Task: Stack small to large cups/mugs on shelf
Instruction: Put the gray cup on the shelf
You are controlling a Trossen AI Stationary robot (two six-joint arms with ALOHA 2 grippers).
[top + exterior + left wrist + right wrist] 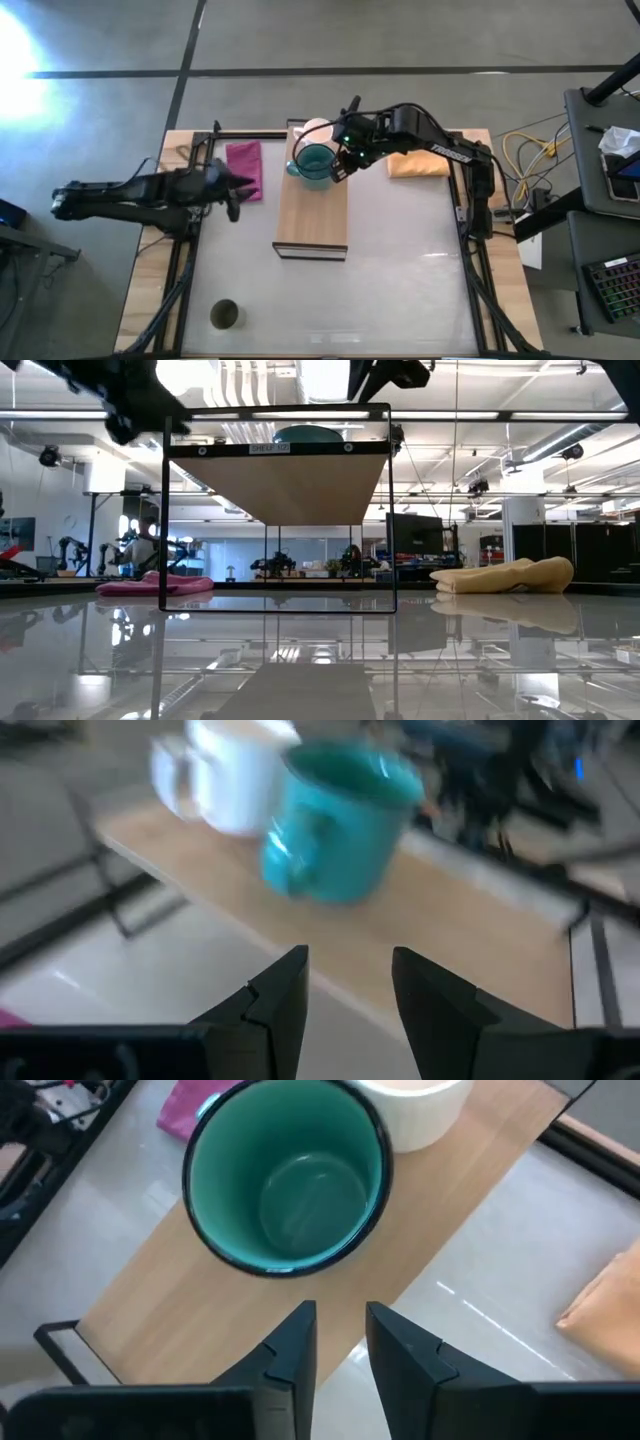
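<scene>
The teal mug [314,165] stands upright on the far part of the light-wood shelf [312,220], handle toward the table's left. The white mug [316,130] stands right behind it at the shelf's far end; whether they touch, I cannot tell. The dark olive cup [224,314] stands on the table at the near left. My right gripper [340,168] hovers above the teal mug's right side, slightly open and empty; its wrist view looks down into the teal mug [285,1185]. My left gripper [235,203] is open and empty left of the shelf, facing both mugs [345,825].
A pink cloth [245,168] lies left of the shelf's far end, close to my left gripper. An orange cloth [418,165] lies right of it, under my right arm. The shelf stands raised on a dark frame [278,480]. The glossy table [400,280] spreads near and right.
</scene>
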